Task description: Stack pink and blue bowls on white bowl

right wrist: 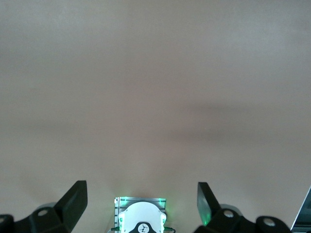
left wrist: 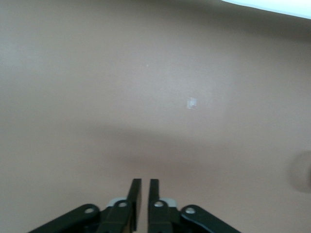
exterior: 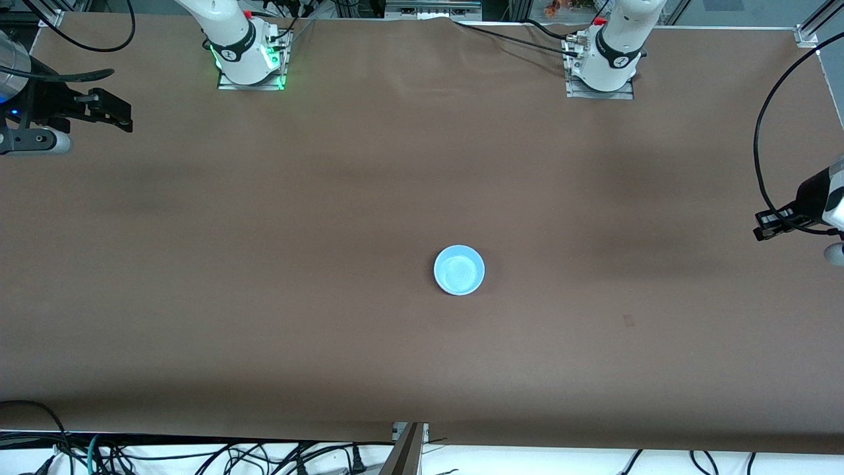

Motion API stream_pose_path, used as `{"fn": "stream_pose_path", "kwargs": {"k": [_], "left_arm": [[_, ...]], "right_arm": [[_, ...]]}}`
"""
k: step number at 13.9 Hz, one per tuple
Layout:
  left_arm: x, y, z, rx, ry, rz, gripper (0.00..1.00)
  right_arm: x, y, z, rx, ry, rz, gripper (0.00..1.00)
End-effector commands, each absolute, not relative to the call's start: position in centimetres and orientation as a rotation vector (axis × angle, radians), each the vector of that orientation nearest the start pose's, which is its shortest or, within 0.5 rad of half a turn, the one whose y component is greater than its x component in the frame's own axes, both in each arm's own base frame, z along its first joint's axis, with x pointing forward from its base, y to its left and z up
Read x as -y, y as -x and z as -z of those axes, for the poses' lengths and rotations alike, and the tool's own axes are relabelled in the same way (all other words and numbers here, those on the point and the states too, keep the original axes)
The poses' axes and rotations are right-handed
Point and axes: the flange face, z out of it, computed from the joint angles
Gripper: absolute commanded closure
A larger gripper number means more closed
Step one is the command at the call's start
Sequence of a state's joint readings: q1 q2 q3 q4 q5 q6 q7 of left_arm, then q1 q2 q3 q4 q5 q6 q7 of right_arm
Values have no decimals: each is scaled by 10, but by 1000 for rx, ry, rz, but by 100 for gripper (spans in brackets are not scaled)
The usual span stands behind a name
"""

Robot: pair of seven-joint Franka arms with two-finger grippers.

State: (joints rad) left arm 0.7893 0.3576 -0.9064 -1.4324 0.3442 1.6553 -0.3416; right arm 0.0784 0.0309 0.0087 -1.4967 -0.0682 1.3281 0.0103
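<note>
I read the left gripper (left wrist: 144, 187) as nearly closed, its two black fingers parallel with only a thin slit between them and nothing held; in the front view it sits out at the left arm's end of the table, well apart from the blue bowl (exterior: 459, 269), over bare brown table covering (left wrist: 97, 97). The right gripper (right wrist: 141, 194) stands wide, empty, its black fingertips spread, parked over the right arm's end of the table, also well apart from the bowl; I take only the right arm as waiting. The blue bowl is the only bowl top I can see: it rests upright near the table's middle, nearer the front camera than either arm base. I cannot tell from above whether pink and white bowls are nested beneath it. I judge it light, thin-walled plastic, stiff but slightly springy, with a smooth glossy inside that would slip under a poor pinch. I would take hold at the rim, one finger inside and one outside the wall. The covering is matte, flat and faintly creased
</note>
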Motion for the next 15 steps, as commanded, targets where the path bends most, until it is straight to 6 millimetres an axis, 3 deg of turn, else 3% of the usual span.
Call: {"fn": "stream_pose_path", "kwargs": {"k": [1,3,5,7,9,10,11,13,15], "left_arm": [[-46,-643,-577,422,3072,6,77],[-48,-646,-591,465,3096,0,63],[-43,-634,-608,365,3096,-3,54],[-50,-619,-624,350,3129,-17,51],[-41,-605,-642,292,3140,-19,47],[-33,-596,-642,279,3137,-54,40],[-25,-584,-645,261,3138,-61,39],[-28,-556,-655,265,3161,-41,33],[-29,-538,-650,257,3178,-17,28]], "right_arm": [[-36,-531,-619,111,3183,-322,0],[-34,-533,-620,128,3179,-318,0],[-35,-541,-622,130,3185,-306,0],[-34,-542,-623,130,3183,-301,0],[-34,-543,-622,130,3184,-304,0],[-33,-543,-622,127,3183,-304,0],[-33,-543,-622,127,3183,-304,0],[-33,-543,-622,125,3185,-301,0],[-32,-543,-622,115,3187,-304,0]]}}
